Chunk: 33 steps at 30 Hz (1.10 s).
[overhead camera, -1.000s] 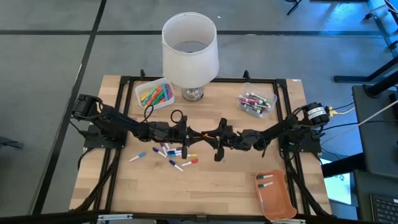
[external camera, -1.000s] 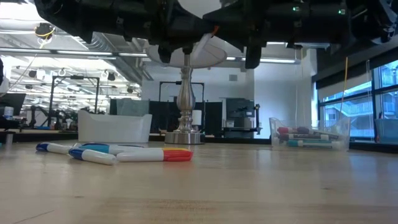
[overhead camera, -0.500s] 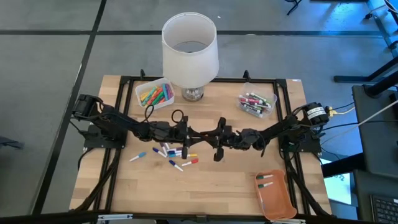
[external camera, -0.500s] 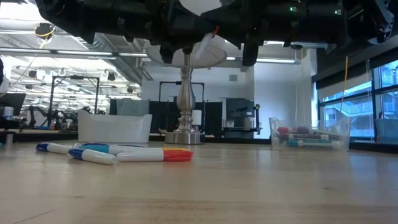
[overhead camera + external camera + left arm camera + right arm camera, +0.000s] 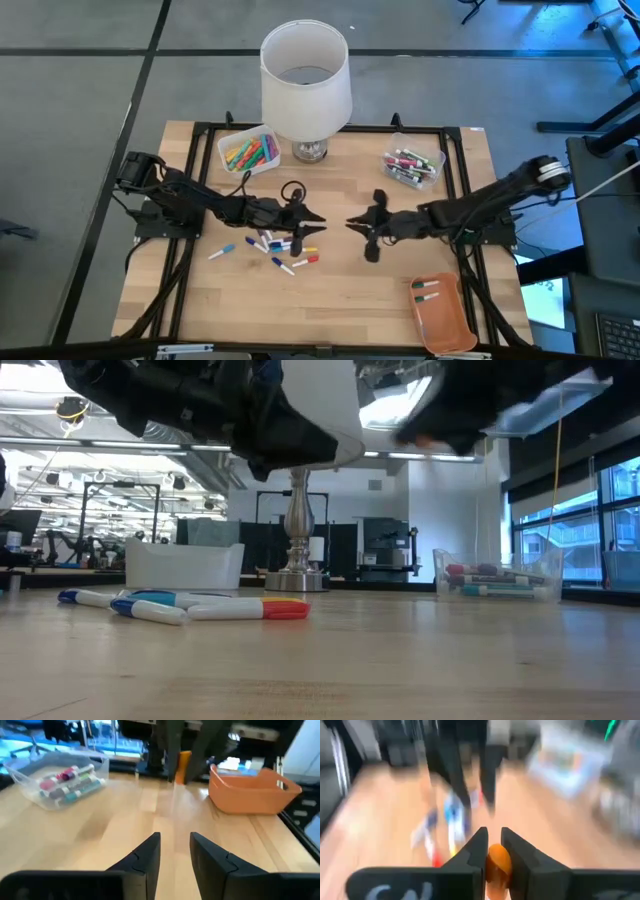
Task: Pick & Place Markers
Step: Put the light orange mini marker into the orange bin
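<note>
At the centre of the high view, the right claw [image 5: 352, 223] is gripping an orange marker [image 5: 498, 862], its two fingers [image 5: 476, 851] pressing on either side of the barrel, as the right wrist view shows. Just left of it, the left claw [image 5: 318, 219] is hanging with its fingers [image 5: 146, 855] parted by a narrow gap and nothing between them. Below the left claw, a loose scatter of markers [image 5: 281, 247] is lying on the wooden table [image 5: 340, 295]. At upper left of the table, a white bin [image 5: 249, 150] is holding bright markers; at upper right, a clear bin [image 5: 411, 163] is holding more. At lower right, an orange tray [image 5: 444, 314] is holding two pens. A white lamp [image 5: 305, 85] is standing at the top edge.
</note>
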Each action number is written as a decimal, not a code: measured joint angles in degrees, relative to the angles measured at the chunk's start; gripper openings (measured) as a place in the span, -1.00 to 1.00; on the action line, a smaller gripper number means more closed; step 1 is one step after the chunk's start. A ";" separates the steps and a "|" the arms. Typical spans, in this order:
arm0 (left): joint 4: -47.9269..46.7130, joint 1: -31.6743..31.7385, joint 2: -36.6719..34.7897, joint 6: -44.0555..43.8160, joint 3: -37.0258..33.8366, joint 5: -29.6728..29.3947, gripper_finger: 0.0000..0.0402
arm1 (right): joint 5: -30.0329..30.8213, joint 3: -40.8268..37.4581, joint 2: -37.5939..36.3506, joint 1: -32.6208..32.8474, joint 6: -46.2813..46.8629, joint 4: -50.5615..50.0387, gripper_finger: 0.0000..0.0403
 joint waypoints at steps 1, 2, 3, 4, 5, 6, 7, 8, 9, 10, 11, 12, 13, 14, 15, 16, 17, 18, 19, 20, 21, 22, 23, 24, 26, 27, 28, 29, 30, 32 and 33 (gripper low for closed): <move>-0.73 -0.04 0.00 -0.14 0.00 0.66 -0.48 | -1.47 1.49 -1.49 0.44 3.81 -8.29 -0.79; -1.36 -0.06 0.00 -0.35 0.00 1.62 -0.45 | -2.92 3.29 -2.79 0.97 7.87 -15.87 -0.79; -1.86 -0.08 0.00 -0.35 0.00 2.67 -0.43 | -4.46 5.11 -3.81 1.85 11.92 -22.35 -0.79; -2.40 -0.08 0.00 -0.32 0.00 3.55 -0.41 | -5.43 6.79 -4.43 3.03 15.25 -27.38 -0.79; -3.25 -0.10 0.00 0.00 0.00 3.94 -0.40 | -5.40 8.39 -4.79 4.62 17.76 -31.37 -0.79; -4.05 -0.12 0.00 0.48 -0.02 3.70 -0.38 | -4.57 9.63 -4.81 6.61 19.87 -34.27 -0.79; -4.59 -0.12 0.00 0.73 -0.04 2.53 -0.37 | -3.81 10.84 -4.71 8.51 21.75 -36.99 -0.79; -5.02 -0.10 0.00 0.95 -0.04 0.97 -0.36 | -3.57 11.95 -4.61 10.29 23.25 -39.32 -0.79; -5.55 -0.10 0.00 0.98 -0.04 -0.48 -0.35 | -4.00 13.16 -4.59 11.92 24.77 -41.24 -0.79; -6.34 -0.13 0.00 0.95 -0.04 -1.40 -0.34 | -5.13 14.36 -4.59 13.39 26.78 -43.14 -0.79; -7.17 -0.21 0.00 0.72 -0.04 -1.78 -0.34 | -7.15 15.54 -4.63 14.74 29.37 -45.65 -0.79; -8.00 -0.39 0.00 0.66 -0.04 -1.75 -0.33 | -10.39 16.59 -4.64 15.89 32.34 -48.86 -0.79; -8.64 -0.67 0.00 0.69 -0.04 -1.52 -0.33 | -14.32 17.33 -4.64 17.12 35.84 -51.85 -0.80; -9.35 -0.95 0.00 0.73 -0.05 -1.11 -0.33 | -17.46 17.84 -4.64 18.48 39.10 -54.39 -0.80; -9.99 -1.29 0.00 0.98 -0.07 -1.00 -0.33 | -19.72 17.99 -4.64 20.11 41.88 -56.13 -0.80; -10.50 -1.70 0.00 1.20 -0.09 -0.82 -0.33 | -21.48 18.01 -4.64 21.74 44.34 -57.51 -0.79; -10.72 -2.07 0.00 1.33 -0.09 -0.82 -0.33 | -22.80 17.88 -4.64 23.59 47.08 -58.95 -0.79; -10.72 -2.46 0.00 1.48 -0.09 -0.84 -0.33 | -23.96 17.34 -4.64 25.33 50.16 -59.89 -0.79; -10.61 -2.82 0.00 1.53 -0.09 -0.84 -0.33 | -24.65 16.52 -4.64 27.13 53.14 -60.46 -0.79; -10.54 -3.12 0.00 1.55 -0.09 -0.84 -0.32 | -24.88 15.54 -4.53 28.85 55.84 -60.59 -0.79; -10.48 -3.40 0.00 1.57 -0.09 -0.86 -0.31 | -24.90 14.65 -4.36 30.38 57.97 -60.53 -0.78; -10.56 -3.58 0.00 1.57 -0.01 -0.97 -0.29 | -24.91 13.86 -4.19 31.72 60.00 -60.38 -0.77; -11.16 -3.71 0.00 1.60 0.33 -1.30 -0.27 | -24.95 13.09 -4.16 32.85 61.90 -60.34 -0.74; -11.33 -3.84 0.04 1.60 0.68 -1.68 -0.26 | -25.16 12.39 -4.16 33.61 63.60 -60.28 -0.71; -11.29 -3.86 0.04 1.63 1.32 -2.41 -0.22 | -27.17 11.75 -4.18 34.01 65.74 -60.28 -0.63; -11.29 -3.86 0.04 1.82 1.60 -2.66 -0.20 | -27.95 11.72 -4.18 33.98 65.79 -60.26 -0.59; -11.29 -3.86 0.04 2.06 1.87 -2.77 -0.18 | -28.25 11.73 -4.18 33.98 65.74 -59.78 -0.54; -11.29 -3.86 0.04 2.26 2.12 -2.78 -0.16 | -28.30 11.85 -4.18 33.98 65.56 -59.17 -0.50; -11.29 -3.86 0.04 2.59 2.29 -2.79 -0.15 | -28.29 12.08 -4.18 33.95 65.29 -58.64 -0.46; -11.29 -3.86 0.04 3.08 2.45 -2.77 -0.12 | -28.29 12.84 -4.18 33.60 63.91 -58.03 -0.37; -11.36 -3.86 0.04 3.09 2.47 -2.56 -0.11 | -28.09 13.29 -4.18 33.42 62.91 -57.91 -0.33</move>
